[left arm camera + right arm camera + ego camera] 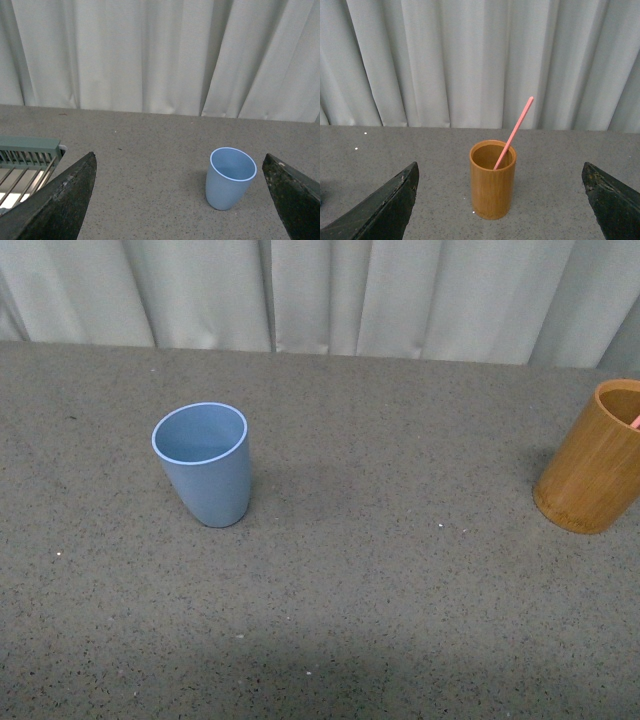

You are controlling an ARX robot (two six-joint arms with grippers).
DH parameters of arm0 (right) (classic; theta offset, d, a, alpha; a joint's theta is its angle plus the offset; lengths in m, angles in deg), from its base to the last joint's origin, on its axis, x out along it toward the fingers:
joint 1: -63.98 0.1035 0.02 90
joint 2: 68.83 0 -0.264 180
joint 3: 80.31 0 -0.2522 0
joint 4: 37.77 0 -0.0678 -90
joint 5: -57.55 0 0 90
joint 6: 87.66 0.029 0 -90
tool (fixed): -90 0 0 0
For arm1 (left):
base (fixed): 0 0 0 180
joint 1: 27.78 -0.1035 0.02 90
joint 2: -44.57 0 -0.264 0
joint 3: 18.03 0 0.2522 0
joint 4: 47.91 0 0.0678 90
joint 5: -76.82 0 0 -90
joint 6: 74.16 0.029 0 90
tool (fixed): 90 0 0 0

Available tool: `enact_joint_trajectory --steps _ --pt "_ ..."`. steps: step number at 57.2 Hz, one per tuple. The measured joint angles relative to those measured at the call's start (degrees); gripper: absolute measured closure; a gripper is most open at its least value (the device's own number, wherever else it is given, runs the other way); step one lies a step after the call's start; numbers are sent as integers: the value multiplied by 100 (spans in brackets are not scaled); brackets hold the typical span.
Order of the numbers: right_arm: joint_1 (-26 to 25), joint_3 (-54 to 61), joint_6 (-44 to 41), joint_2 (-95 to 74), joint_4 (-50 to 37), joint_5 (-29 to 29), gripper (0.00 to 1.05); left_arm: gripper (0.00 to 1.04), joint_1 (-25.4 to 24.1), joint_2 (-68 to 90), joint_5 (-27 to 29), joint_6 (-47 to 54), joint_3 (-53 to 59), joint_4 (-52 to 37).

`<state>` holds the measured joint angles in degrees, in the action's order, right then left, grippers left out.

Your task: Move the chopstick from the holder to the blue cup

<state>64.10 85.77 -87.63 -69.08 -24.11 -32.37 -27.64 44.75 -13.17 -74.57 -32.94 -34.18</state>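
- Right gripper [500, 165]: we log its jaws as spread wide with nothing between them. It faces the holder from some way off.
- Left gripper [179, 157]: its jaws are likewise spread wide and empty, and it faces the blue cup. Neither arm shows in the front view.
- Table [400, 590]: a grey speckled surface that carries both vessels.
- Rack [27, 150]: a pale green slatted item at the table's edge on the left arm's side. It plays no part in the task.
- Blue cup [205, 465]: it stands upright and empty, mouth up, well apart from the holder and on the left side.
- Holder [492, 185]: an orange-brown cylinder standing upright at the far right of the front view.
- Chopstick [515, 131]: a pink-red stick standing in the holder. It leans on the rim and much of its length rises above it.
- Curtain [320, 290]: pale pleats behind the table.
- Step in hand, by our judgement: the approach, with the transfer not yet begun. We would send the right gripper to the bare shaft above the rim and set its jaws across the stick. We would then draw the stick out along its lean so that the holder does not tip.
- Caution: the cup narrows at its base, so we would lower the tip in gently near the centre of the mouth.
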Motion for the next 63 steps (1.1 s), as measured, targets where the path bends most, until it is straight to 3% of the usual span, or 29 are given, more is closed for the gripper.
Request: enact_joint_trajectory --steps 63 --pt "0 0 0 0 0 0 10 7 0 0 0 0 0 0"
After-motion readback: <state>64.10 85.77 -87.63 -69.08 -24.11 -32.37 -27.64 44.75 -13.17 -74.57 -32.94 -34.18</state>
